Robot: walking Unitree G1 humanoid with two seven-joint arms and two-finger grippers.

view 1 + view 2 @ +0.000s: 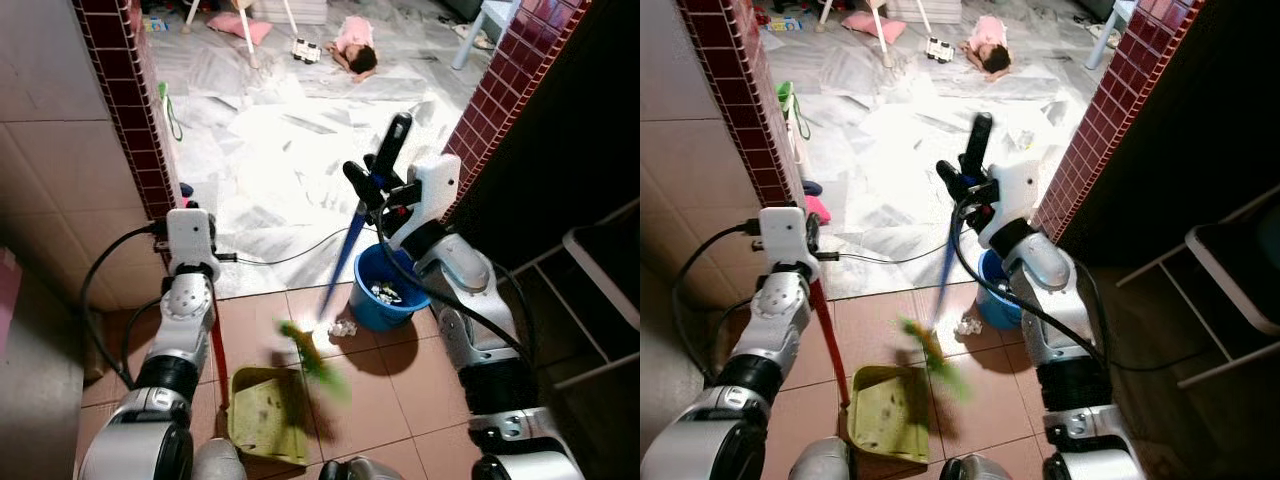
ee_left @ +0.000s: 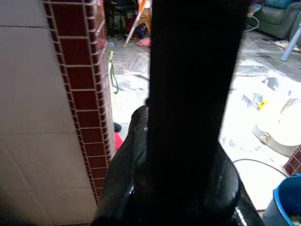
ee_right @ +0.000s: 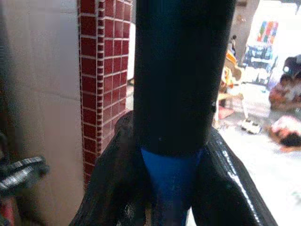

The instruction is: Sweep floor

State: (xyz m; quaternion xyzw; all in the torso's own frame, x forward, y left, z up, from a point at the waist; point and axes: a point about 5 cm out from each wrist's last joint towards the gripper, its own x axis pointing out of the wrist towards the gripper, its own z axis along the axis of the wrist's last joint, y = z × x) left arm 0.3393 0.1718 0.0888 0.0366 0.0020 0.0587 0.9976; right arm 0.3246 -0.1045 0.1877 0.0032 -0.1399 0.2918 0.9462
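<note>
Right at the robot's feet sits the green dustpan (image 1: 265, 412), flat on the brown tiled floor (image 1: 400, 385), its red handle (image 1: 218, 352) rising to the left end effector (image 2: 186, 155), whose black fingers are clamped around a dark pole running straight along them. Moving right, the broom (image 1: 345, 255) slants down across the middle: blue shaft, black grip on top, green bristles (image 1: 318, 362) blurred just right of the dustpan. A crumpled scrap of paper (image 1: 343, 328) lies on the tiles just beyond the bristles, touching the foot of a blue bucket (image 1: 385, 290) with more scraps inside. Further right, the right end effector (image 3: 176, 155) is pinching the broom where the black grip meets the blue shaft, both fingers pressed to its sides. Beyond the red brick doorway the pale marble floor (image 1: 270, 150) carries a thin black cable, and a person (image 1: 356, 47) in pink lies on it far back.
</note>
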